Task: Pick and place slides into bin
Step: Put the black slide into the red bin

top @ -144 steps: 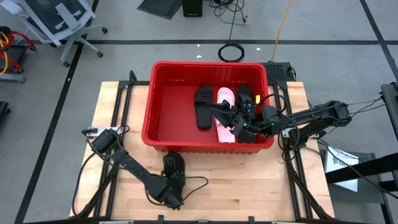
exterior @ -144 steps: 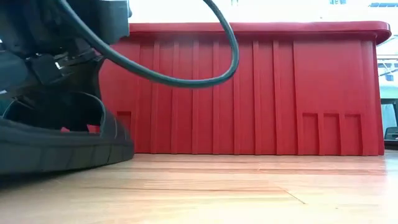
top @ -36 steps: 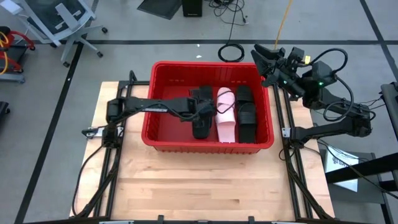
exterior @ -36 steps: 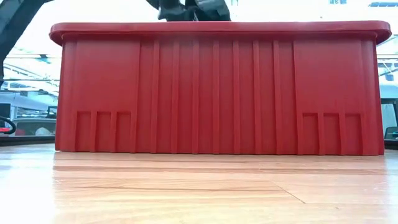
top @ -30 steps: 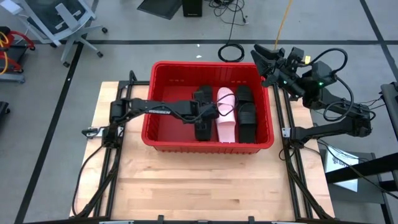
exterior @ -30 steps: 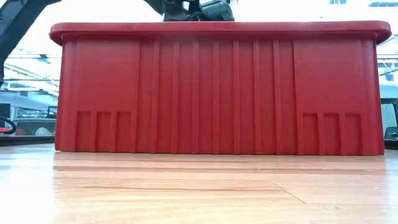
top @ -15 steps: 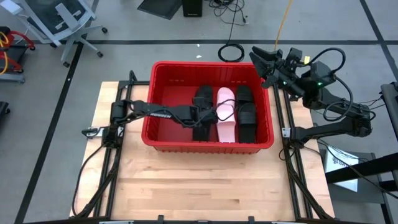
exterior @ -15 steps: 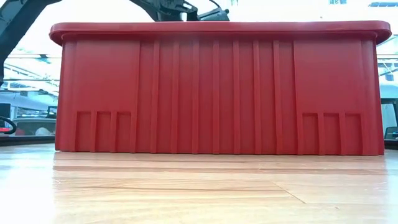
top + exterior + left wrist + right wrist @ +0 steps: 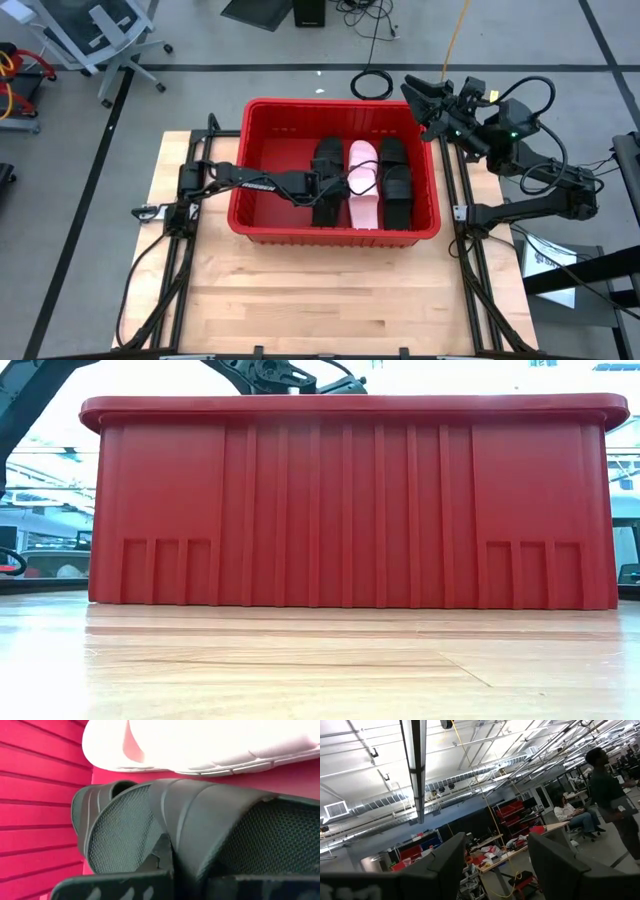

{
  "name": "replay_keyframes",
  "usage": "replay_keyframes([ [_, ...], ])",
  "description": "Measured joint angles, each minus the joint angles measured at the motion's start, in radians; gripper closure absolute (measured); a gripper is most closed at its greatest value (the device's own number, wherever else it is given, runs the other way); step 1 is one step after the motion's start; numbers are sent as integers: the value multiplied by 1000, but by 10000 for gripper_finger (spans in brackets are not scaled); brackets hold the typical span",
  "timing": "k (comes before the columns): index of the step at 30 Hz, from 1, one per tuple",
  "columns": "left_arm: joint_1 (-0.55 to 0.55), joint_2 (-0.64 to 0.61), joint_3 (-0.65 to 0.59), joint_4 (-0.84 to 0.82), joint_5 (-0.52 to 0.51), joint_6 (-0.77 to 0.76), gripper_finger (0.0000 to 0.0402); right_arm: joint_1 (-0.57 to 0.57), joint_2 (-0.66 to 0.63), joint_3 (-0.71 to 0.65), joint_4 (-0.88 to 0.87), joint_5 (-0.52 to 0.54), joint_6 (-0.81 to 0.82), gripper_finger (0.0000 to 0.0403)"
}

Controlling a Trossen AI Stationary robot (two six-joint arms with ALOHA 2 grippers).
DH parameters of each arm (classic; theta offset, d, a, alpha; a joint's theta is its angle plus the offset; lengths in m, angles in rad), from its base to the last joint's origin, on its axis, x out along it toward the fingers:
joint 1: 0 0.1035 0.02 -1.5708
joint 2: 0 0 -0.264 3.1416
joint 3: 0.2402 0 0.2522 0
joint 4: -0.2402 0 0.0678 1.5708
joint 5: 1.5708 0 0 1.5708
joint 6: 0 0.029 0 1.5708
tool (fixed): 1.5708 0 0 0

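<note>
The red bin (image 9: 335, 103) stands at the table's far middle and fills the low view (image 9: 350, 500). Inside it lie overlapping pairs of slides: black on the left, pale pink in the middle and black on the right. My left gripper (image 9: 322, 183) reaches down into the bin and is shut on one of the left black slides (image 9: 130, 830). The pink slides lie right beside it. My right gripper (image 9: 418, 98) is open and empty, raised beyond the bin's far right corner. My left gripper pinches the black slide's wide strap (image 9: 187, 840) between its two fingers (image 9: 110, 887). It comes from the table's left, slanting down into the bin. The slide lies low in the bin beside the pink slides, partly over the other left black slide.
The bin's walls close in the left gripper on all sides. Bare wooden table (image 9: 330, 290) lies near of the bin. The right wrist view shows only ceiling and the room, with people (image 9: 605, 785) far off.
My left gripper has gone over into the bin with the black slide, a little up and toward the far edge. In the low view it has gone behind the bin's rim. The slide now lies low beside the pink ones.
</note>
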Motion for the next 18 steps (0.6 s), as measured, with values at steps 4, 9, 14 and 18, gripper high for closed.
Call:
replay_keyframes([
  [4,5,0,0,12,4,12,401,0,0,0,0,0,0,197],
  [9,13,0,0,11,11,20,397,0,0,0,-2,0,0,197],
  [14,12,0,0,-6,12,19,362,0,0,0,-3,0,0,197],
  [18,3,1,0,-35,12,-1,322,0,0,0,-6,0,0,197],
])
